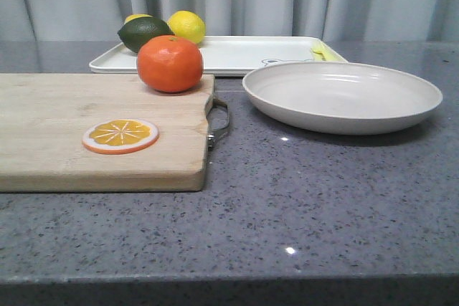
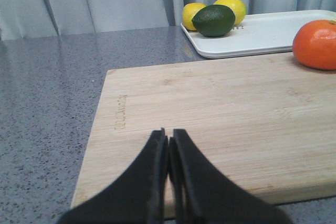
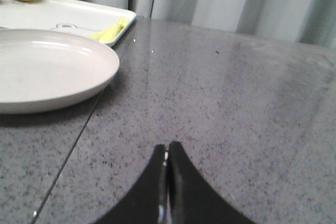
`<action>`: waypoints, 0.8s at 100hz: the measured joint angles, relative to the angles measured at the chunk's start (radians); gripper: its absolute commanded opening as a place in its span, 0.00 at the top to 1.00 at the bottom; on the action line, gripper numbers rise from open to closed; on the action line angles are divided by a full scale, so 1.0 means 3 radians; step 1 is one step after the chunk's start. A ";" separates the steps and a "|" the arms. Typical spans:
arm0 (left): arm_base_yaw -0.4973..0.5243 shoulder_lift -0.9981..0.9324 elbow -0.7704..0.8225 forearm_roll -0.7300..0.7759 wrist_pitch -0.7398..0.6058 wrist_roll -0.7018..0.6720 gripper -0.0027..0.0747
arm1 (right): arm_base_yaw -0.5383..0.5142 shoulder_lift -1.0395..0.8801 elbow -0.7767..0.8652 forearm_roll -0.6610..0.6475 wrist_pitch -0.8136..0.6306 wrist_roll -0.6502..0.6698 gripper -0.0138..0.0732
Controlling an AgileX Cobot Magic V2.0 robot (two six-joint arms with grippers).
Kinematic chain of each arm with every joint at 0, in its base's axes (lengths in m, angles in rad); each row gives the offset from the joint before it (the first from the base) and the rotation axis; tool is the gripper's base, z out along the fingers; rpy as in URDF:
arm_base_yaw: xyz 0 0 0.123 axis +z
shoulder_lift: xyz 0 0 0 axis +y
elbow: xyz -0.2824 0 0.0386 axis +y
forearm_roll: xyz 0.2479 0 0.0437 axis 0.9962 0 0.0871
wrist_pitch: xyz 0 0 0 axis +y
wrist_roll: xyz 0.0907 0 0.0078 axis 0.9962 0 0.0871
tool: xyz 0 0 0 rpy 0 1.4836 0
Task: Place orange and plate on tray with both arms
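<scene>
The orange point(image 1: 170, 63) sits on the far right corner of the wooden cutting board point(image 1: 57, 141); it also shows at the edge of the left wrist view point(image 2: 316, 44). The off-white plate point(image 1: 342, 95) rests on the counter right of the board, and shows in the right wrist view point(image 3: 47, 69). The white tray point(image 1: 237, 54) lies behind both. My left gripper point(image 2: 168, 137) is shut and empty over the near part of the board. My right gripper point(image 3: 167, 150) is shut and empty over bare counter, right of the plate. Neither gripper shows in the front view.
A flat orange slice point(image 1: 120, 135) lies on the board. A dark green lime point(image 1: 144, 32) and two yellow lemons point(image 1: 187, 26) sit at the tray's far left end. A small yellow fork point(image 3: 110, 31) lies on the tray's right end. Grey curtains hang behind the speckled counter.
</scene>
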 measured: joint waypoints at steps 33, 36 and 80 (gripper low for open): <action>0.0000 0.0000 -0.0205 -0.0470 0.0020 -0.0029 0.99 | 0.0000 0.0000 -0.0345 0.0552 -0.0073 -0.0002 0.96; 0.0000 0.0000 -0.0276 -0.0476 0.0020 -0.0032 0.99 | 0.0000 0.0000 -0.0431 0.0573 0.0046 -0.0002 0.96; 0.0000 0.0581 -0.1657 -0.0469 0.1220 0.0225 0.99 | 0.0000 0.0861 -0.2002 0.0649 0.1958 -0.0002 0.96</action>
